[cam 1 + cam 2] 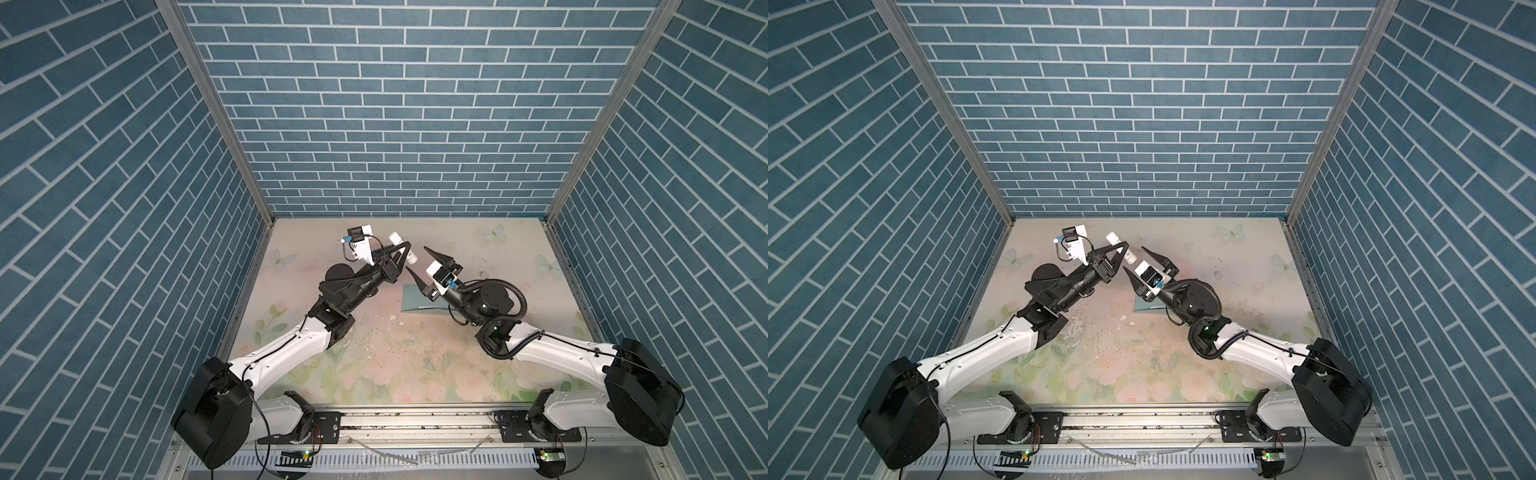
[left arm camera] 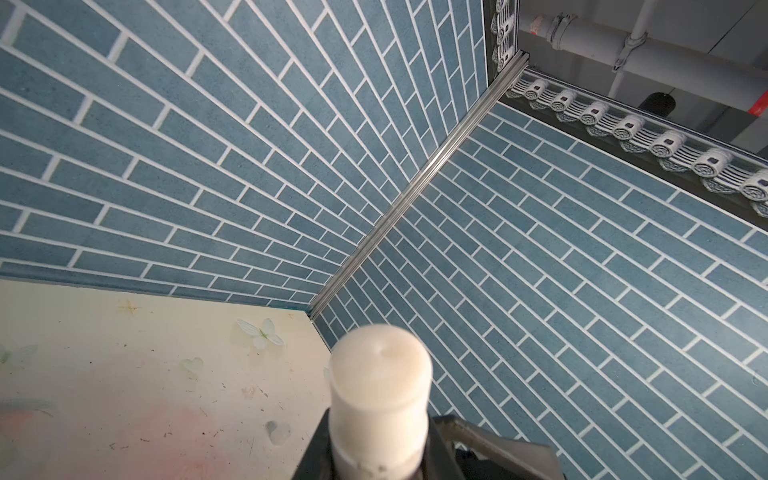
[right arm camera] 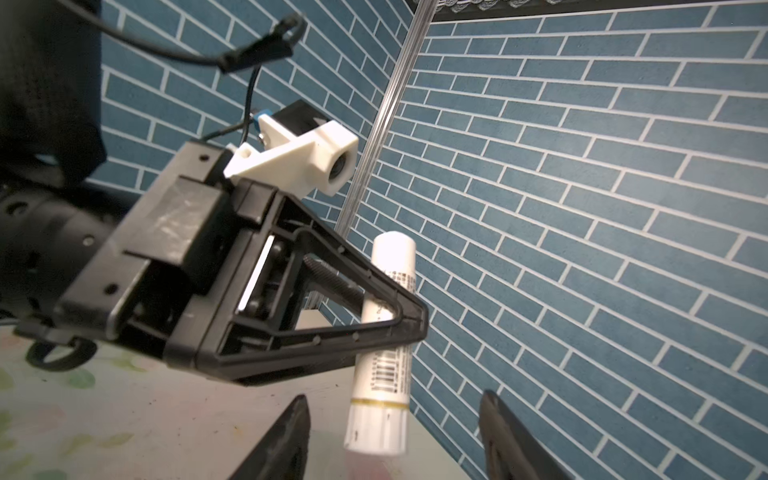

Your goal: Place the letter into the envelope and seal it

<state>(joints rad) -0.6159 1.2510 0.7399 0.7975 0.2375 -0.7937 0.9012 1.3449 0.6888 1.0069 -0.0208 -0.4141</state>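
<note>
My left gripper (image 1: 405,248) (image 1: 1123,249) (image 3: 411,320) is raised above the table and shut on a white glue stick (image 1: 395,238) (image 1: 1113,238) (image 2: 380,395) (image 3: 384,365), gripping it round the middle. My right gripper (image 1: 416,258) (image 1: 1133,258) (image 3: 393,399) is open. Its fingers (image 3: 291,432) stand on either side of the stick's ridged end without touching it. The teal envelope (image 1: 413,302) (image 1: 1144,306) lies flat on the table, partly hidden under the right arm. The letter is out of view.
The floral table mat (image 1: 395,365) is scuffed, with small scraps (image 1: 392,318) near the envelope. Blue brick walls (image 1: 374,124) close in the back and both sides. A metal rail (image 1: 415,419) runs along the front edge.
</note>
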